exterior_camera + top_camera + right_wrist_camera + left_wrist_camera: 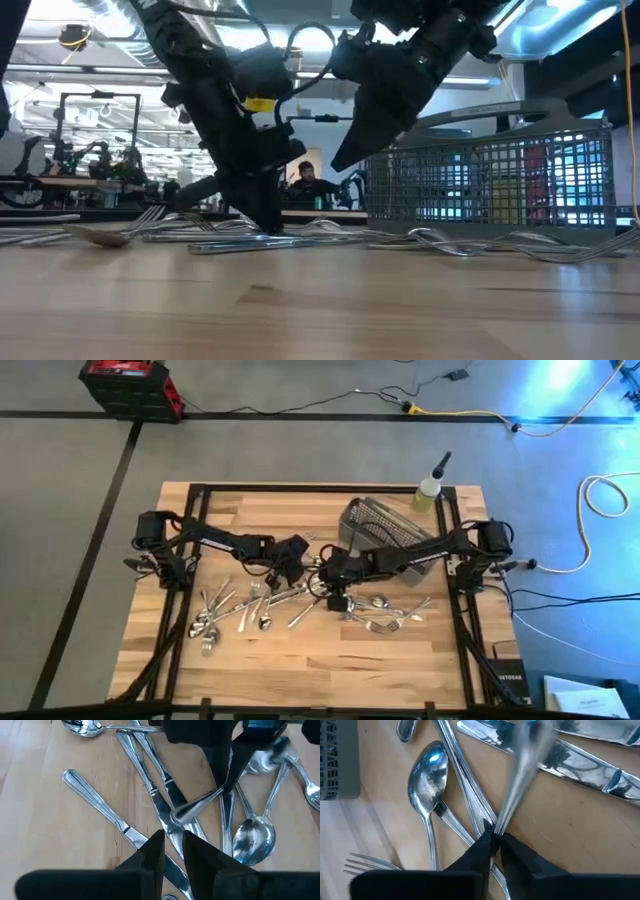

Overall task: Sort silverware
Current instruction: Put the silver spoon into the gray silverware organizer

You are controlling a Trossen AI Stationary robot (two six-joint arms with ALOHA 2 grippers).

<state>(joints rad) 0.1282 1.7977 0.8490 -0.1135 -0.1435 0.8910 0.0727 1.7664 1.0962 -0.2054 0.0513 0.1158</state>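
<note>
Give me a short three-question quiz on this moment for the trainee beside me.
1. True or false: the left gripper is shut on a utensil handle.
2. Where does the mesh basket sit: A) robot's right half of the table, near the bottle; B) robot's left half; C) on the floor?
3. Fill in: in the right wrist view, the right gripper hovers over knives and its fingers look ____.

Key: 1 true; 2 A; 3 empty, with a narrow gap between them.
</note>
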